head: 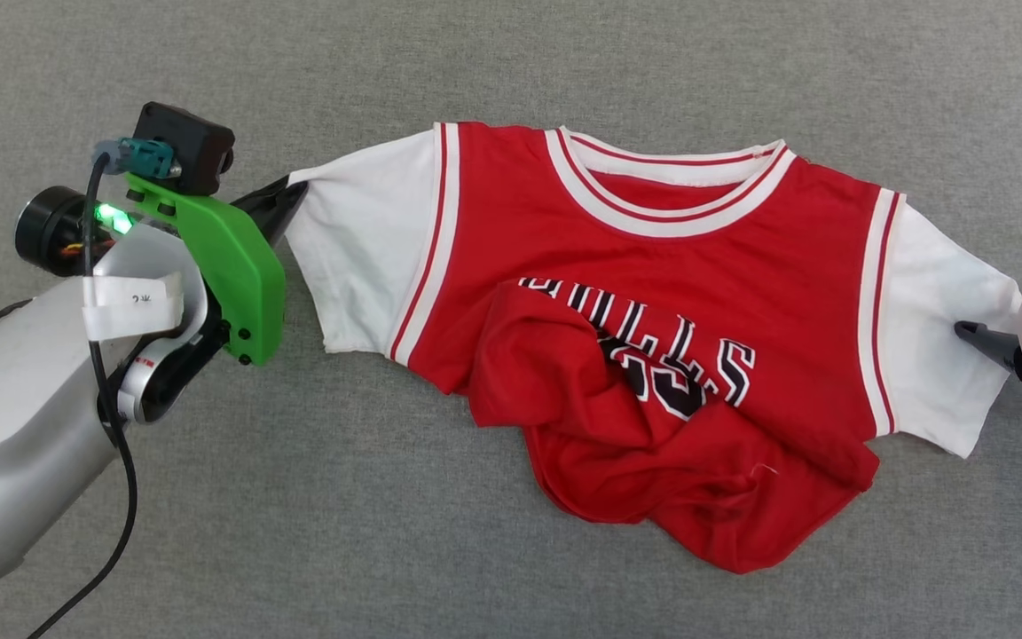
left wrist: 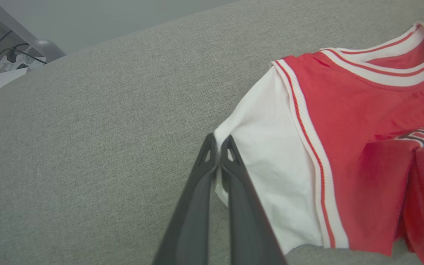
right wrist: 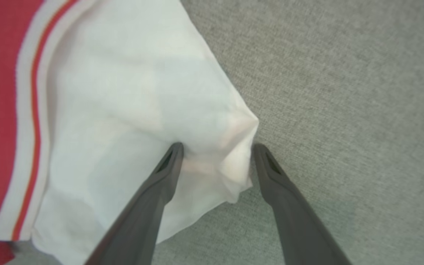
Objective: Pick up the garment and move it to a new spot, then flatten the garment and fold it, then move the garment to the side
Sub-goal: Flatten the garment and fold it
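The garment [head: 653,266] lay on the grey surface [head: 511,53], hem bunched at 6 o'clock. The left gripper [left wrist: 217,147] pinched its 9 o'clock sleeve; the right gripper [right wrist: 217,151] stood spread around the 3 o'clock sleeve. Likely flattening: the right gripper would need to close before both pull outward.

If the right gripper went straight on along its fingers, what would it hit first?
The garment: its white sleeve bulges between the right gripper's open fingers, so going on would likely press into that cloth almost at once. How high the tips sit above the grey surface is unclear.
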Robot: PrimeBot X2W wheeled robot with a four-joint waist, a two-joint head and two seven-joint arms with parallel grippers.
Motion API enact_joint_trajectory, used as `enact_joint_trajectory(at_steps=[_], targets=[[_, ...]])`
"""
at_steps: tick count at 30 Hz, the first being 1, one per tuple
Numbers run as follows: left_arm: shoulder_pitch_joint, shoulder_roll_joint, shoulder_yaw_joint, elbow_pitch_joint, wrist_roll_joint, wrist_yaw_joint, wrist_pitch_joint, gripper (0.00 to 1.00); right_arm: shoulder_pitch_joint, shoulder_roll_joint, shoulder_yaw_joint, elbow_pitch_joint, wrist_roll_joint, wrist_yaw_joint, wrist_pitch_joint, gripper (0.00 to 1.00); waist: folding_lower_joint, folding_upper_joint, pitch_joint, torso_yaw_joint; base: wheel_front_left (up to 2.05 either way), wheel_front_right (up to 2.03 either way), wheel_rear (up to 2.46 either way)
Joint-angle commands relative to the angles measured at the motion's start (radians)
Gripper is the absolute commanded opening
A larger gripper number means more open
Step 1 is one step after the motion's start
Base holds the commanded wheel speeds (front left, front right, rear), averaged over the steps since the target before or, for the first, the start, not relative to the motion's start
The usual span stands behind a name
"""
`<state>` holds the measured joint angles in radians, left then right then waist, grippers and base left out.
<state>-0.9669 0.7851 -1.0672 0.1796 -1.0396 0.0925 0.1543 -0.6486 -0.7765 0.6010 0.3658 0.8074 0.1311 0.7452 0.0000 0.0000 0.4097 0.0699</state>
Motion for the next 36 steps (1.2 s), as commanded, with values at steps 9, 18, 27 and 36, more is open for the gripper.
enact_joint_trajectory(at_steps=[9,18,27,36], targets=[[0.018,-0.002,0.013,0.054,0.003,-0.01,-0.081,0.0,-0.036,0.013,0.036,0.027,0.048,0.0,-0.263,0.0,0.0,0.0,-0.094,-0.034,0.0,0.0,0.0],[-0.006,0.029,0.049,-0.006,0.059,0.028,-0.181,0.0,-0.065,-0.071,-0.002,-0.081,0.04,0.0,-0.49,0.0,0.0,0.0,-0.204,-0.052,0.0,0.0,0.0],[-0.089,0.061,0.088,-0.121,0.101,0.069,-0.179,0.0,-0.095,-0.107,-0.101,-0.208,0.0,0.0,-0.587,0.0,0.0,0.0,-0.263,-0.063,0.0,0.0,0.0],[-0.283,-0.017,0.123,-0.081,0.147,0.043,-0.154,0.0,-0.238,-0.063,-0.198,-0.262,-0.076,0.0,-0.548,0.0,0.0,0.0,-0.209,-0.067,0.0,0.0,0.0]])
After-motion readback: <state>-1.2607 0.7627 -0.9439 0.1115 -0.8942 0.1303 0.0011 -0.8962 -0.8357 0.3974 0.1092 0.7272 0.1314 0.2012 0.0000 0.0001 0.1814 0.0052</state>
